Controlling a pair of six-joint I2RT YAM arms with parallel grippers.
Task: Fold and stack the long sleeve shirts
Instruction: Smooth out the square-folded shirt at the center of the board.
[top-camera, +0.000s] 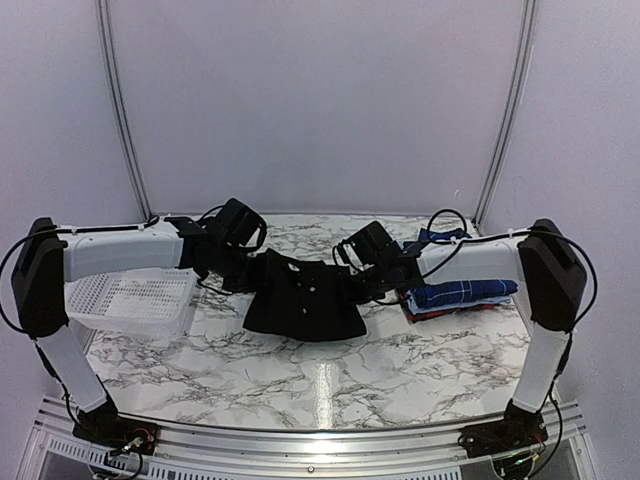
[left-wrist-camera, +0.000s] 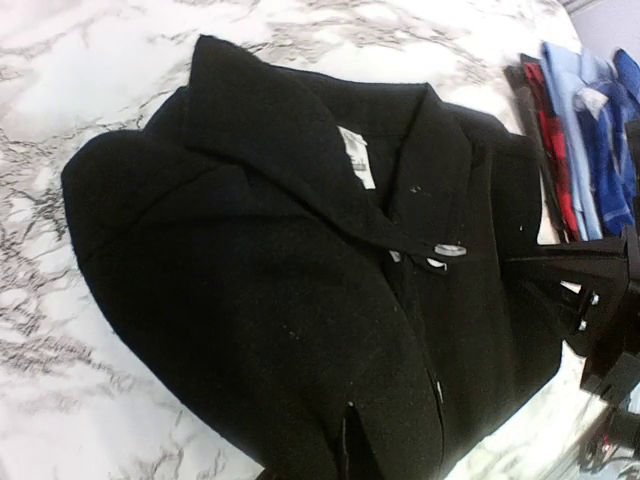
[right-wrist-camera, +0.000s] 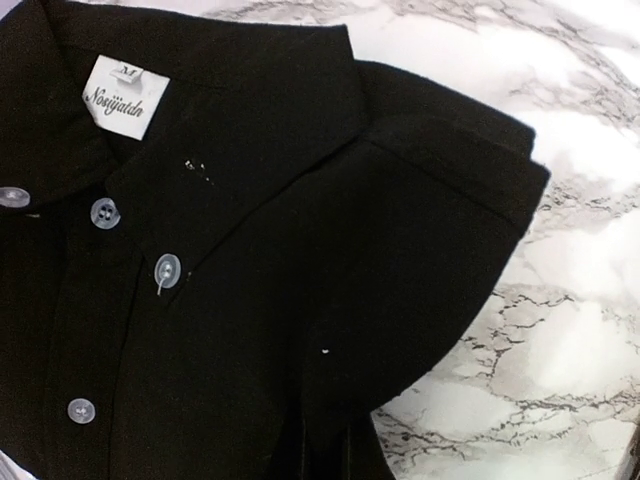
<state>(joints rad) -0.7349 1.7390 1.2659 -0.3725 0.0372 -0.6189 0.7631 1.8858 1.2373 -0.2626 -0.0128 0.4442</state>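
A black long sleeve shirt (top-camera: 305, 300) with small white buttons is held up folded over the middle of the marble table, collar towards the back. My left gripper (top-camera: 243, 278) is at its left shoulder and my right gripper (top-camera: 352, 280) at its right shoulder. In the left wrist view the black shirt (left-wrist-camera: 300, 280) fills the middle of the frame, and the dark cloth runs right into the left gripper (left-wrist-camera: 375, 445), which is shut on it. In the right wrist view the shirt (right-wrist-camera: 300, 200) shows its collar label, and the right gripper (right-wrist-camera: 335, 450) is shut on the shoulder cloth.
A stack of folded shirts (top-camera: 460, 293), blue plaid on top with red and light blue below, lies at the right under my right arm, also seen as the stack (left-wrist-camera: 580, 150). A white mesh basket (top-camera: 135, 300) sits at the left edge. Bare marble table (top-camera: 320, 380) lies in front.
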